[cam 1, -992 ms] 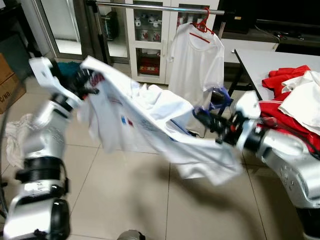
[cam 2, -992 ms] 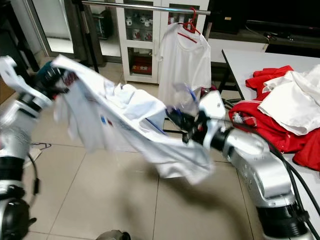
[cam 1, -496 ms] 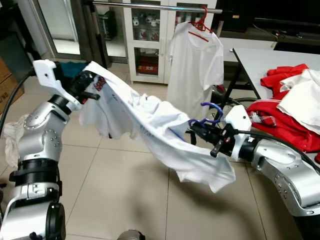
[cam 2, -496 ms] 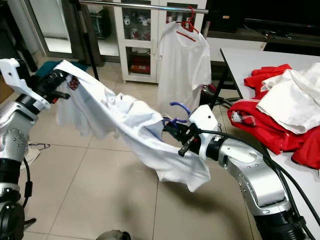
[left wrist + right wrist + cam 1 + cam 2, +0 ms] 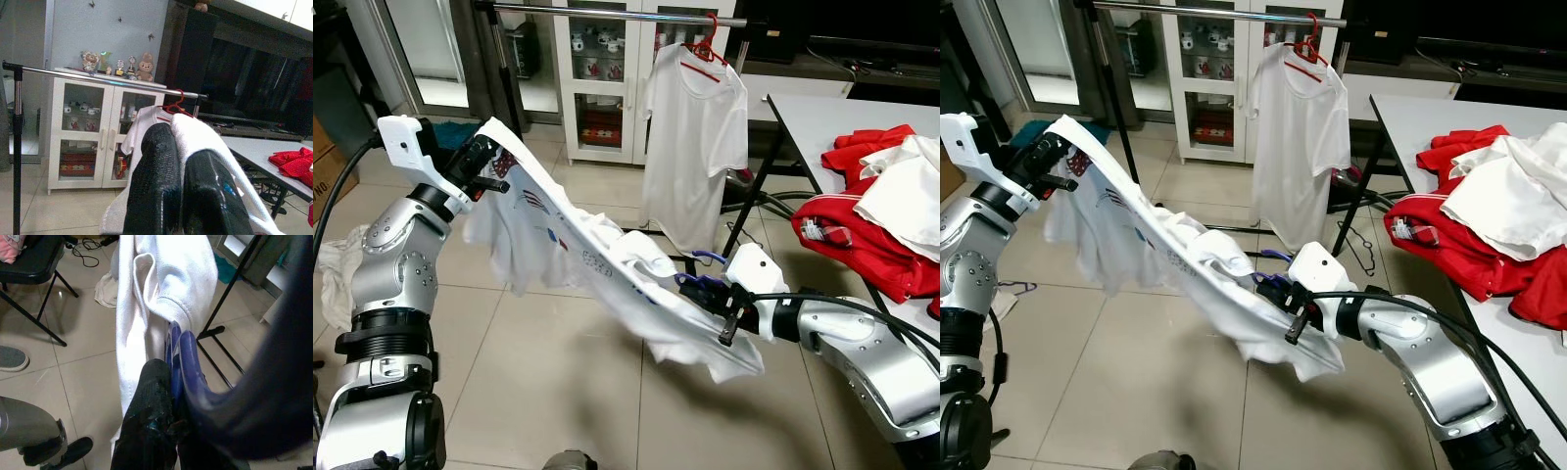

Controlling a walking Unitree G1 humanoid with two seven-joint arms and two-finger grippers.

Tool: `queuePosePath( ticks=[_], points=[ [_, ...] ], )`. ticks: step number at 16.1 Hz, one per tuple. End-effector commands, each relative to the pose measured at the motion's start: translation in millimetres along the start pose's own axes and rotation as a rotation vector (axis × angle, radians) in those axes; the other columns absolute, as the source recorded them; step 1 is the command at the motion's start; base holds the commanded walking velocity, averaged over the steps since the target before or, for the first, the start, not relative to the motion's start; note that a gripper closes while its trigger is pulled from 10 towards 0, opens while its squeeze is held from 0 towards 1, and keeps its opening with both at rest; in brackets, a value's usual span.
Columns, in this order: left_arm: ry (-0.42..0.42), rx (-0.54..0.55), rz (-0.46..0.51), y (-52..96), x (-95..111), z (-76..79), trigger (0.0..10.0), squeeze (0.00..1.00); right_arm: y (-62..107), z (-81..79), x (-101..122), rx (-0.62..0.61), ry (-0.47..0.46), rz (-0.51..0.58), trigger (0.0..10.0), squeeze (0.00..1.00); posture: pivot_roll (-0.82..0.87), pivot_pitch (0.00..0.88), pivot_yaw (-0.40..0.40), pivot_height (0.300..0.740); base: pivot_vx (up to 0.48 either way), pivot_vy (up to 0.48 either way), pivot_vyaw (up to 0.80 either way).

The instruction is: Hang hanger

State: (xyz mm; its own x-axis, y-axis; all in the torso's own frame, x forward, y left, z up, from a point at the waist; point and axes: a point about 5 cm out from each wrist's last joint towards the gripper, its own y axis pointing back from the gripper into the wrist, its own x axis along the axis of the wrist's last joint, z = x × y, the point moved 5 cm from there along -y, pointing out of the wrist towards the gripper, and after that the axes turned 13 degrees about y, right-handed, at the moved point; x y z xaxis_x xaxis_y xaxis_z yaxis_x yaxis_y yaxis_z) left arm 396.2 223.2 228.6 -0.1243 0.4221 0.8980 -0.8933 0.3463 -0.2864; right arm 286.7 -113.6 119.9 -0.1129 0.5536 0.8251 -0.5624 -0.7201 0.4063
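A white T-shirt with small prints hangs stretched between my two grippers above the tiled floor. My left gripper is raised at the left and shut on one end of the shirt; the cloth lies over its fingers. My right gripper is lower, right of centre, shut on a blue hanger whose body sits inside the shirt; the blue hanger runs along its fingers. Behind stands a clothes rail carrying another white shirt on a red hanger.
A white table at the right holds a heap of red and white clothes. A white glass-door cabinet stands behind the rail. The rail's dark upright is at the left. Crumpled cloth lies on the floor far left.
My right gripper has dropped lower and slightly left with the blue hanger, which now sits deeper in the shirt. The shirt sags more steeply from my left gripper, which has hardly moved.
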Motion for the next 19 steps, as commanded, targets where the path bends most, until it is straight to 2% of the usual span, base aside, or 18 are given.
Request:
queuePosePath(
  ticks=[1,2,3,4,5,7,8,9,10,13,15,16,17,18,19],
  points=[
    [-0.035,-0.016,0.103,-0.1,28.7,2.9,0.0,0.0,3.3,0.0,-17.6,0.005,-0.015,-0.085,10.0,0.0,0.06,0.0,0.024,0.74,0.0,0.0,0.0],
    [-0.038,-0.023,0.093,1.2,24.0,4.8,0.0,0.0,3.0,7.1,-10.7,-0.037,-0.049,-0.037,10.0,0.0,0.06,0.0,0.023,0.74,0.0,0.0,0.0],
    [-0.042,-0.012,0.073,3.9,15.9,3.6,0.0,0.0,4.4,22.5,3.7,-0.124,-0.116,0.055,10.0,0.0,0.06,0.0,0.022,0.74,0.0,0.0,0.0],
    [-0.044,0.037,0.053,9.3,6.6,-4.6,0.0,0.0,9.7,38.3,18.2,-0.201,-0.187,0.157,10.0,0.0,0.06,0.0,0.022,0.74,0.0,0.0,0.0],
    [-0.063,0.133,0.028,17.4,-3.5,-20.5,0.0,0.0,17.5,50.3,31.3,-0.251,-0.245,0.256,10.0,0.0,0.06,0.0,0.025,0.74,0.0,0.0,0.0],
    [-0.141,0.375,-0.02,43.3,-19.7,-58.9,0.0,0.0,36.8,70.9,46.2,-0.341,-0.329,0.398,10.0,0.0,0.05,0.0,0.027,0.74,0.0,0.0,0.0],
    [-0.165,0.477,-0.031,56.3,-23.6,-72.8,0.0,0.0,45.3,78.0,48.6,-0.372,-0.353,0.439,10.0,0.0,0.06,0.0,0.025,0.74,0.0,0.0,0.0],
    [-0.161,0.514,-0.045,62.2,-28.0,-77.6,0.0,0.0,50.0,82.5,50.0,-0.39,-0.372,0.465,10.0,0.0,0.06,0.0,0.023,0.74,0.0,0.0,0.0],
    [-0.154,0.512,-0.074,64.0,-35.0,-76.9,0.0,0.0,52.4,84.9,51.9,-0.399,-0.385,0.485,10.0,0.0,0.06,0.0,0.021,0.74,0.0,0.0,0.0],
    [-0.093,0.513,-0.198,70.2,-73.5,-71.0,0.0,0.0,60.2,95.7,61.4,-0.425,-0.418,0.553,10.0,0.0,0.06,0.0,0.019,0.74,0.0,0.0,0.0],
    [-0.096,0.446,-0.213,64.1,-81.5,-57.5,0.0,0.0,57.6,94.6,63.3,-0.406,-0.403,0.543,10.0,0.0,0.06,0.0,0.018,0.74,0.0,0.0,0.0],
    [-0.095,0.436,-0.213,62.9,-81.5,-55.6,0.0,0.0,57.0,93.9,63.6,-0.401,-0.402,0.542,10.0,0.0,0.06,0.0,0.018,0.74,0.0,0.0,0.0],
    [-0.088,0.393,-0.2,56.4,-78.3,-48.6,4.3,0.0,53.4,89.5,65.1,-0.376,-0.39,0.532,10.0,0.0,0.06,0.0,0.017,0.74,0.0,0.0,0.0],
    [-0.085,0.376,-0.195,54.0,-76.8,-46.1,4.3,0.0,51.9,87.9,65.5,-0.368,-0.385,0.527,10.0,0.0,0.06,0.0,0.017,0.74,0.0,0.0,0.0],
    [-0.054,0.346,-0.185,50.6,-75.0,-41.5,10.0,0.0,50.7,86.4,65.9,-0.359,-0.38,0.522,10.0,0.0,0.06,0.0,0.017,0.74,0.0,0.0,0.0]
  ],
)
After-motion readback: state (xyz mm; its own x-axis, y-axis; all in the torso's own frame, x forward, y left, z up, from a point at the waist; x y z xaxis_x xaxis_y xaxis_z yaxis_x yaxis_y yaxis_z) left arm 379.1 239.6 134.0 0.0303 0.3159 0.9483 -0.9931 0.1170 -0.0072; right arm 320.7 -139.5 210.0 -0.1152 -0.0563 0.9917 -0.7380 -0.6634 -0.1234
